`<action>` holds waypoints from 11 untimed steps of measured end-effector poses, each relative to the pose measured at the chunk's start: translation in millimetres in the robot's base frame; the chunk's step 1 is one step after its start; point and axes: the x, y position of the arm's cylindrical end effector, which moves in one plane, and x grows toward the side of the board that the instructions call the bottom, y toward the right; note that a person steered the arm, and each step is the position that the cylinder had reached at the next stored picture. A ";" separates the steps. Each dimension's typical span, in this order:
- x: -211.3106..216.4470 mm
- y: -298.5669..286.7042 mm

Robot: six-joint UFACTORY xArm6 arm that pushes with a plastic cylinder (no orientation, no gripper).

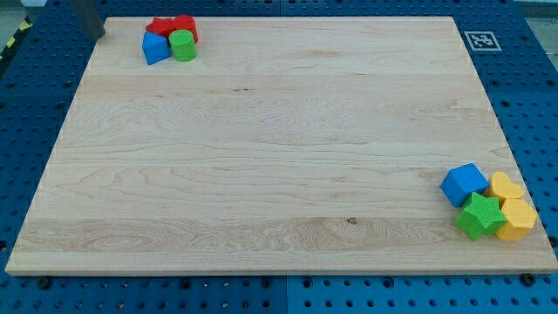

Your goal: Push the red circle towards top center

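Observation:
A cluster of blocks sits at the board's top left. The red circle (186, 24) is at the back right of it, touching a red star (158, 25) on its left. A blue block (155, 48) and a green cylinder (182, 45) lie just in front of them. My tip (98, 34) is at the top left edge of the board, left of the cluster and apart from it, about a block and a half's width from the blue block. Most of the rod is cut off by the view's top.
A second cluster lies at the bottom right: a blue cube (464, 184), a green star (480, 215) and two yellow blocks (505, 186) (518, 218). A black-and-white marker (480, 40) is at the board's top right corner.

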 end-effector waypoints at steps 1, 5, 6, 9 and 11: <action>-17.1 61.0; 144.3 297.4; 138.4 263.4; 45.4 227.2; 108.8 365.3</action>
